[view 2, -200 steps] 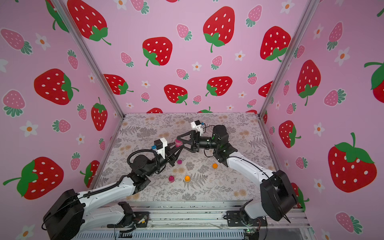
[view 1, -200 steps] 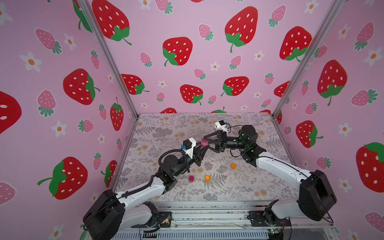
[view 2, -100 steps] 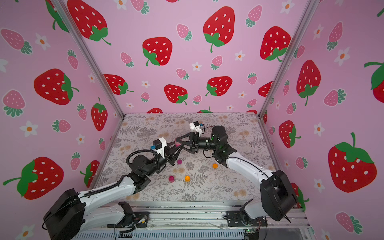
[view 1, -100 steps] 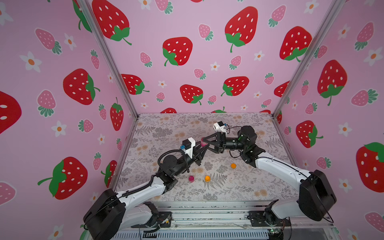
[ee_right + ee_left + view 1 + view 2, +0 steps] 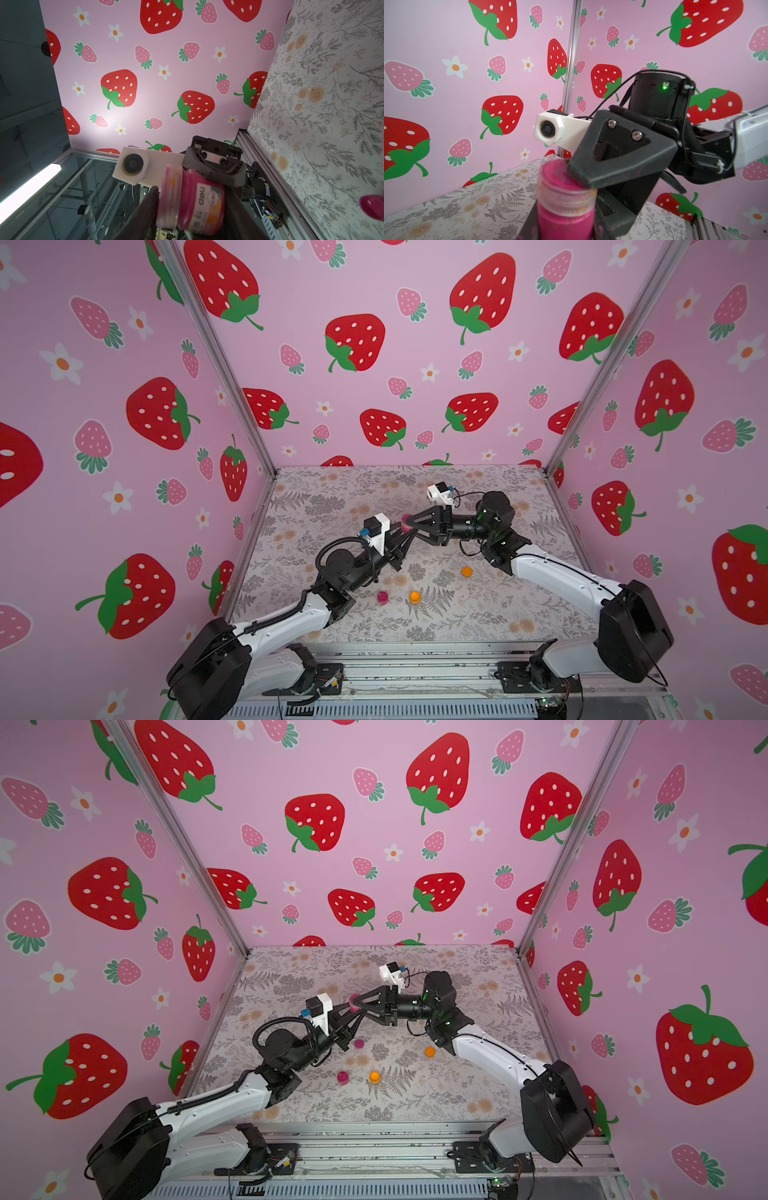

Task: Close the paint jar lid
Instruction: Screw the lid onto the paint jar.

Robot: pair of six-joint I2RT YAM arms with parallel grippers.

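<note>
left gripper (image 5: 407,533) clamps the paint jar (image 5: 564,218) aloft as an anchor; right gripper (image 5: 582,182) straddles the lid (image 5: 168,195) just beyond its tips, likely to tighten it; whether it grips, i cannot tell.

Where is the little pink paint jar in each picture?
Top view: paint jar near the middle.
Top view: paint jar slightly left of middle.
Left wrist: paint jar, bottom middle of picture.
Right wrist: paint jar, bottom middle of picture.
Shared landmark: the flowery table.

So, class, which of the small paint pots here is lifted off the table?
The magenta paint jar in the left gripper, held in the air; the two orange pots and two pink pots all stand on the table.
</note>
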